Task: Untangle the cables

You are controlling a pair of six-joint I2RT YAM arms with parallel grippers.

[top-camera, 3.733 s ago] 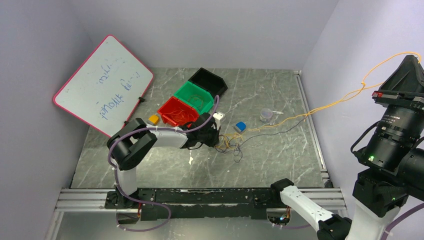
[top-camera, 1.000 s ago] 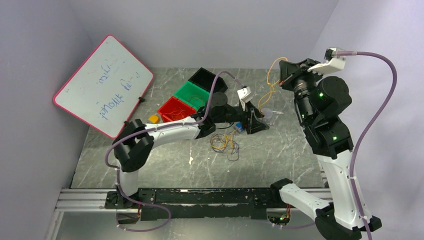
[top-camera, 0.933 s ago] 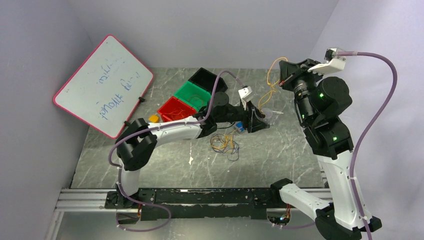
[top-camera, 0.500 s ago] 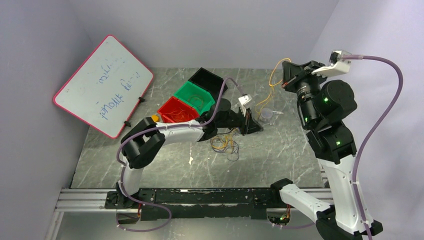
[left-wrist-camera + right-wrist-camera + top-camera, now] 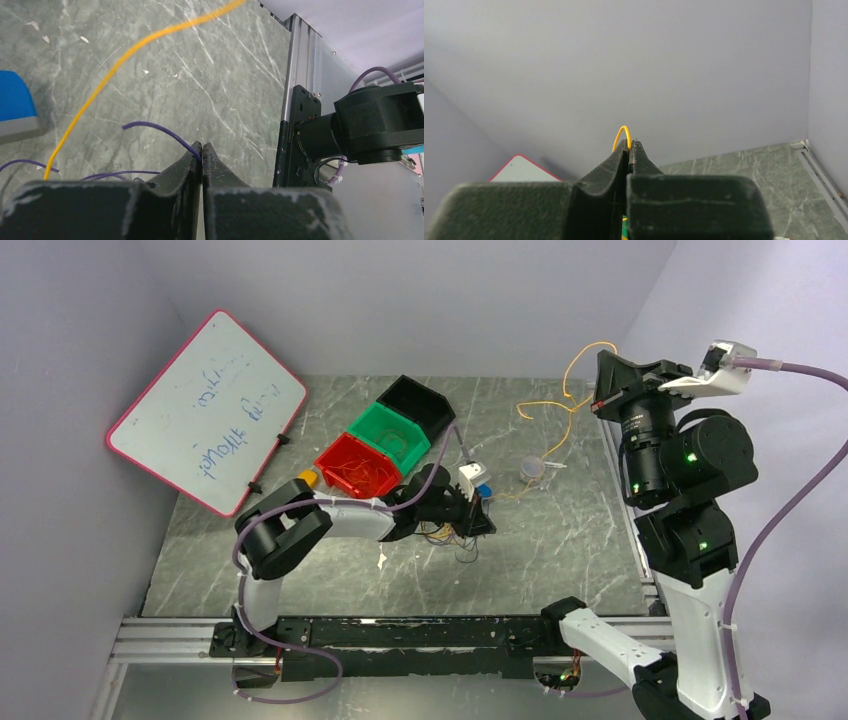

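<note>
Scene: We look down on a grey marbled table (image 5: pixel 560 560) with pale walls around it and two robot arms fixed at its near edge.

Cables: We find the cables (image 5: pixel 452 533) as a small loose tangle of orange and dark strands, lying on the table near its middle.

Left gripper: We see the left gripper (image 5: pixel 201 146) low at the right edge of that tangle, its jaws pressed together on a thin strand.

Purple cable: In the left wrist view the purple cable (image 5: pixel 155 131) arcs over the table and ends pinched at the jaw tips.

Right gripper: We see the right gripper (image 5: pixel 629 144) raised high at the far right, well apart from the tangle. Its jaws are closed on a strand that loops just above the tips.

Orange cable: The orange cable (image 5: pixel 548 440) rises from the tangle, sags across the far right of the table, and climbs to the right gripper.

Bins: A red bin (image 5: pixel 345 460), a green bin (image 5: pixel 378 425) and a black bin (image 5: pixel 418 398) sit in a diagonal row left of centre, with strands in the red and green ones.

Other things: A blue block (image 5: pixel 484 490) lies just beyond the tangle. A whiteboard (image 5: pixel 205 410) leans against the left wall.
</note>
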